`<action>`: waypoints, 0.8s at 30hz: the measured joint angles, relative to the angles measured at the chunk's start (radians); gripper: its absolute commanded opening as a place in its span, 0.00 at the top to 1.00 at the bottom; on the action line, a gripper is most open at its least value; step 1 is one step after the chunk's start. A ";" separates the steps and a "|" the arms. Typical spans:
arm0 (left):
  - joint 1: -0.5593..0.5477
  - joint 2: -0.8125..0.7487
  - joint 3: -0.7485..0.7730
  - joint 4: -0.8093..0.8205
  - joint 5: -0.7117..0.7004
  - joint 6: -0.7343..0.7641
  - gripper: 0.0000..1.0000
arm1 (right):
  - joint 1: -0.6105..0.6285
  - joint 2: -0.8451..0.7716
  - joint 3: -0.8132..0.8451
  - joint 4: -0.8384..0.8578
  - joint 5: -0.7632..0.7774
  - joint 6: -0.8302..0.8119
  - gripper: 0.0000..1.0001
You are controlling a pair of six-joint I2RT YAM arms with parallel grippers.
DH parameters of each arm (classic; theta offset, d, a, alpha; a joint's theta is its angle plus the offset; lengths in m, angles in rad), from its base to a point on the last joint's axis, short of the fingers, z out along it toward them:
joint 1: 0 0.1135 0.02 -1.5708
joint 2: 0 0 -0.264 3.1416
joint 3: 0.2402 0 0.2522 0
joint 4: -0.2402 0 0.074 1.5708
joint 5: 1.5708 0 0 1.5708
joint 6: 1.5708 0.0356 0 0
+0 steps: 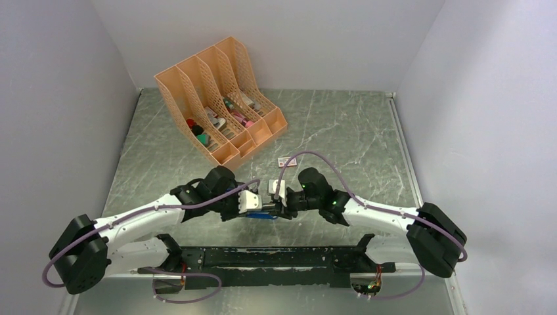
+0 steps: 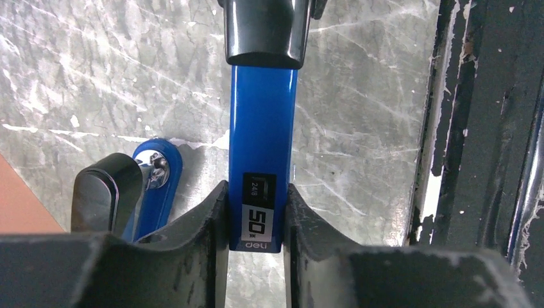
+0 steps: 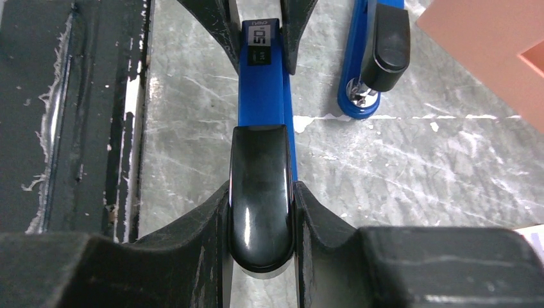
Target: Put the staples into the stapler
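Observation:
A blue stapler [image 1: 263,214] with a black cap is held just above the table between both arms. My left gripper [image 2: 256,192] is shut on its labelled blue end [image 2: 262,212]. My right gripper [image 3: 263,192] is shut on its black cap end [image 3: 262,192]. In the top view the left gripper [image 1: 257,202] and the right gripper [image 1: 279,200] face each other over it. A second blue piece with a black cap [image 2: 151,186] lies on the table beside it. The staples are out of view.
A small white-and-red box [image 1: 287,160] lies behind the grippers. A peach file organiser [image 1: 220,98] holding small items stands at the back left. The black base rail [image 1: 276,259] runs along the near edge, close to the stapler [image 3: 64,96].

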 measured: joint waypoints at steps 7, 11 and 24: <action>-0.002 0.008 0.000 -0.003 0.007 -0.006 0.93 | 0.000 -0.004 -0.007 0.021 -0.005 -0.016 0.70; -0.003 0.002 0.000 0.003 0.010 -0.011 0.93 | 0.001 -0.030 -0.029 0.048 0.010 0.023 0.51; -0.014 0.017 -0.015 0.061 -0.019 -0.100 0.93 | -0.001 -0.349 -0.161 0.161 0.503 0.713 0.24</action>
